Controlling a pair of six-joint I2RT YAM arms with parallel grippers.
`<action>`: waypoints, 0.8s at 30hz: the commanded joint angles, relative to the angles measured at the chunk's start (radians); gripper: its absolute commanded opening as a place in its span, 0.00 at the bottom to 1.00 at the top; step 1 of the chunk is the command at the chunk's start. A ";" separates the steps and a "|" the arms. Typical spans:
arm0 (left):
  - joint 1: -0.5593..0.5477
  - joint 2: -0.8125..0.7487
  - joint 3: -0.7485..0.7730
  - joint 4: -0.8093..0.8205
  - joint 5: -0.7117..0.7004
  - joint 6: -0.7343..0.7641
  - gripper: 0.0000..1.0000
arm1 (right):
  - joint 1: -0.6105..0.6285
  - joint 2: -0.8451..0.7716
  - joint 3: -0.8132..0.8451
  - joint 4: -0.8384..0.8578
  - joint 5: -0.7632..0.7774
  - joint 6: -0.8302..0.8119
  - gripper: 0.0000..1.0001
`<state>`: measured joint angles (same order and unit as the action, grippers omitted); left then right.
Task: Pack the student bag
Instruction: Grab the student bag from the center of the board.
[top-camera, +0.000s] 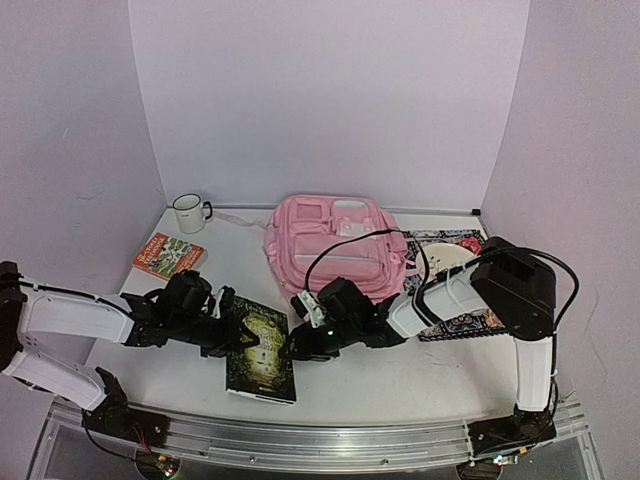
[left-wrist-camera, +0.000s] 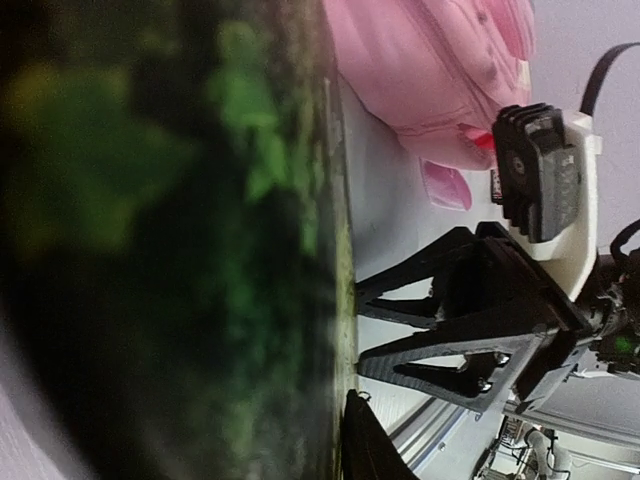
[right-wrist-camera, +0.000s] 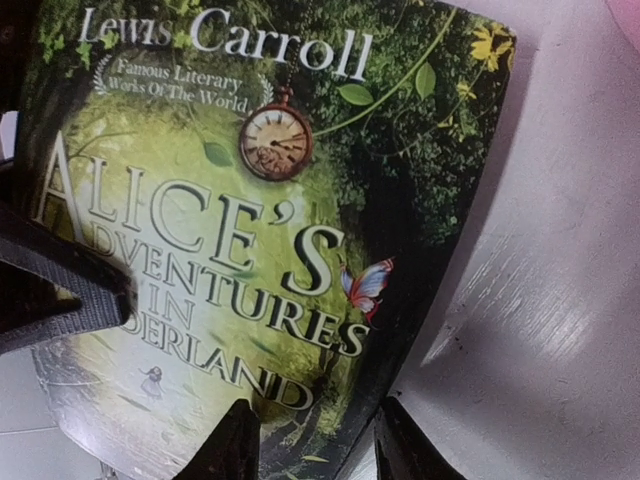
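Both jaws at green book (top-camera: 258, 352), student bag (top-camera: 335, 245) beyond

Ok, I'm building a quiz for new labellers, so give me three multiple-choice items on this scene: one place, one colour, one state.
1. Where is the white mug?
A. at the front edge
B. back left, beyond the orange book
C. far right

2. What colour is the Alice book in front of the student bag?
A. dark green
B. bright blue
C. plain white

3. How is that book placed?
A. standing upright
B. inside the bag
C. lying cover up on the table

Answers: 1 B, it stands by the back wall; 2 A, dark foliage fills its cover; 3 C, its title faces the right wrist camera.
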<state>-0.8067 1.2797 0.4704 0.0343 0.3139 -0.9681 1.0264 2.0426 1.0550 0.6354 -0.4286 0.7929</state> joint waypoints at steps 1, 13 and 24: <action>-0.020 -0.083 0.010 -0.050 0.039 0.008 0.19 | 0.003 -0.053 0.045 0.203 0.003 -0.032 0.39; 0.015 -0.369 -0.007 -0.059 -0.162 -0.072 0.00 | -0.017 -0.210 0.052 0.008 0.111 -0.267 0.56; 0.120 -0.290 -0.045 0.142 -0.145 -0.159 0.00 | -0.117 -0.249 0.247 -0.581 0.540 -0.833 0.64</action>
<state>-0.7412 0.9650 0.4118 0.0127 0.1601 -1.0906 0.9403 1.8129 1.2534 0.3182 -0.1083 0.2319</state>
